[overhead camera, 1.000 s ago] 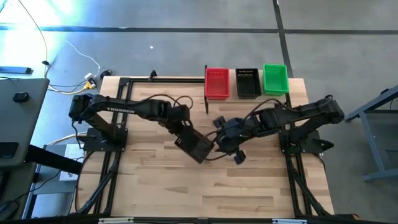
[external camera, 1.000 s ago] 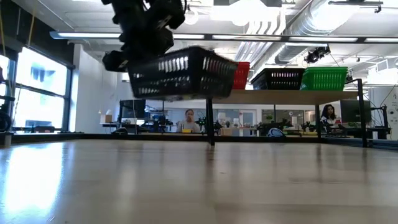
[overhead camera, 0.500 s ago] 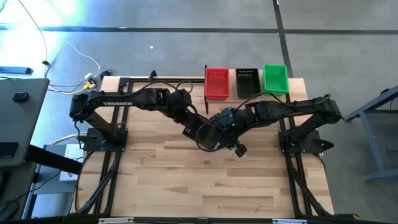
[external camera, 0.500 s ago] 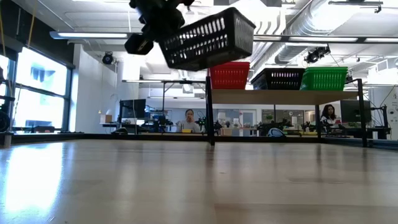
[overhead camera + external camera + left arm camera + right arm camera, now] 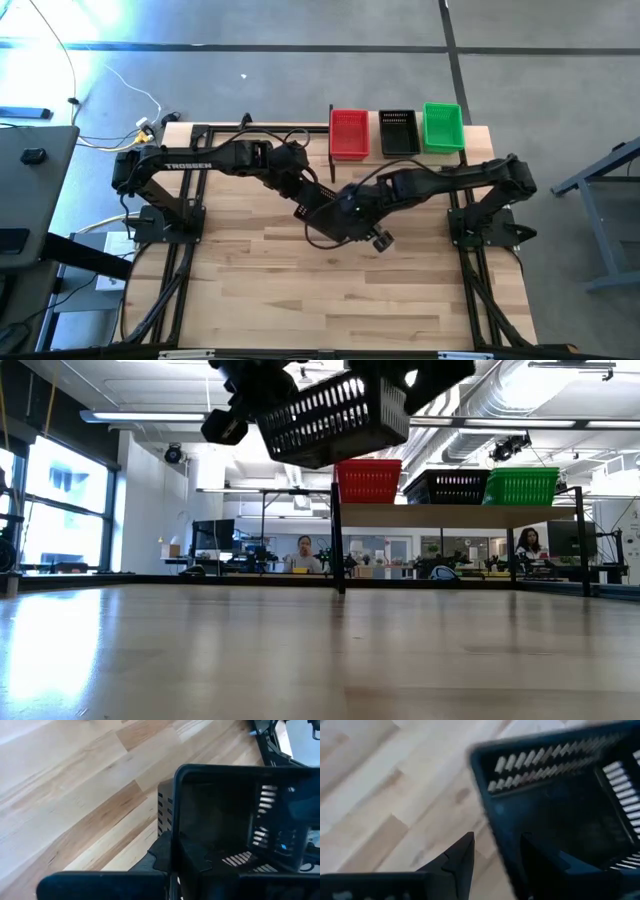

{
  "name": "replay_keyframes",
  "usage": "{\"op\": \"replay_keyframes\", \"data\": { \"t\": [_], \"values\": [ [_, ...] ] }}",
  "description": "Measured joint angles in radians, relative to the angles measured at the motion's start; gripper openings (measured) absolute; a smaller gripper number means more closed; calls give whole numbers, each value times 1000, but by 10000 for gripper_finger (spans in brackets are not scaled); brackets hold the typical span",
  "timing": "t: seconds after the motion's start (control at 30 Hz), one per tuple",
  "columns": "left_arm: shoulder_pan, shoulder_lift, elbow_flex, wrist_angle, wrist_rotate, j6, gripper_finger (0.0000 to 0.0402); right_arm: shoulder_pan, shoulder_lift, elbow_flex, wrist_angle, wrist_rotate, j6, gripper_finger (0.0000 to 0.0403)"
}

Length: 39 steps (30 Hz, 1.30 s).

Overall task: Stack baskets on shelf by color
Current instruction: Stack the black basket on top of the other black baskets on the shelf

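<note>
Above the middle of the counter (image 5: 250, 290), a black basket (image 5: 335, 420) hangs in the air, tilted. The left gripper (image 5: 303, 208) has its jaws clenched on one wall. The right gripper (image 5: 492, 857) meets the same basket, jaws spread astride the rim of another wall. Farther back, the shelf (image 5: 460, 514) carries red (image 5: 348, 134), black (image 5: 398, 132) and green (image 5: 443, 127) baskets side by side.

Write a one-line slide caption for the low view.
Left gripper holds a black basket aloft as the right gripper reaches its far end; red, black and green baskets wait on the shelf.
</note>
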Motion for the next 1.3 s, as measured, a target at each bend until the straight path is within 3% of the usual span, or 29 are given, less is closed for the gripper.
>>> {"op": "replay_keyframes", "data": {
  "t": [0.13, 0.4, 0.6, 0.93, 1.13, 1.3],
  "values": [
    [-3, 0, 0, -6, 0, -6, 4, 0, 22, 0, -6, 51, 4, 128],
    [-4, 0, 0, -10, -4, 8, 4, 0, 24, 0, -10, 41, -1, 9],
    [-4, 0, 0, -10, -56, 3, 19, 0, 24, 0, 5, 29, 28, 6],
    [-6, 0, 0, -15, -89, 20, 89, 0, 24, 0, -7, 29, 140, 0],
    [3, 0, 0, -13, -134, 73, 132, 0, 24, 0, -30, 20, 199, 0],
    [30, 0, 0, -12, -142, 141, 144, 0, 24, 0, -29, -1, 294, 0]
  ]
}}
